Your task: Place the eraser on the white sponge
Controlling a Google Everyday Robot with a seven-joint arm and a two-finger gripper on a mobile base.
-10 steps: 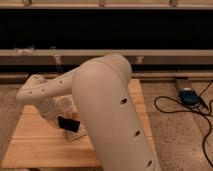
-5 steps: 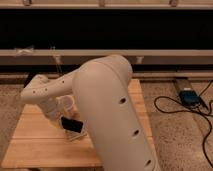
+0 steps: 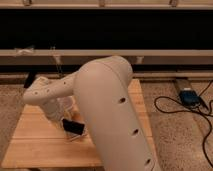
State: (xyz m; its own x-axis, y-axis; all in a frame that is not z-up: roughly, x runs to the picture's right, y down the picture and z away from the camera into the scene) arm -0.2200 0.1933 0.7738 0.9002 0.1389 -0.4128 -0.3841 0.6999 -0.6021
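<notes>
My arm fills the middle of the camera view. Its wrist and gripper (image 3: 64, 118) reach down over the wooden table (image 3: 35, 145). The eraser (image 3: 73, 127), a flat black block, sits at the gripper's tip, tilted, low over the table. A small pale strip (image 3: 75, 136) shows just under the eraser's near edge. It may be the white sponge, but I cannot tell. I cannot tell whether the eraser touches it. A translucent cup-like shape (image 3: 67, 104) stands just behind the gripper. My arm hides the right part of the table.
The table stands on a speckled floor. A blue box (image 3: 189, 96) with black cables (image 3: 175, 107) lies on the floor at the right. A dark shelf front runs along the back. A dark object (image 3: 30, 80) sits beyond the table's far-left corner.
The eraser and the gripper have shifted slightly to the right and a little lower over the last second. The forearm has swung with them.
</notes>
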